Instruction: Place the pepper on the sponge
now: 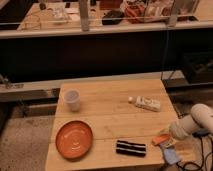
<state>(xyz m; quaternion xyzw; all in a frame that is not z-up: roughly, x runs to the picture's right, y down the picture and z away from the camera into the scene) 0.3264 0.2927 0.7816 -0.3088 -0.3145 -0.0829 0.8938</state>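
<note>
My gripper point(164, 142) reaches in from the right on the white arm point(197, 121), low over the table's front right corner. A small orange piece, likely the pepper point(160, 138), shows right at the gripper's tip; I cannot tell whether it is held or lying on the wood. Just below and to the right, at the table's edge, lies a light blue pad that looks like the sponge point(171, 156). The pepper sits a little up and left of the sponge, and part of it is hidden by the gripper.
On the wooden table point(107, 120) stand a white cup point(72, 99) at the back left and an orange plate point(74, 139) at the front left. A black block with pale stripes point(131, 148) lies front centre. A white oblong object point(147, 104) rests at the back right.
</note>
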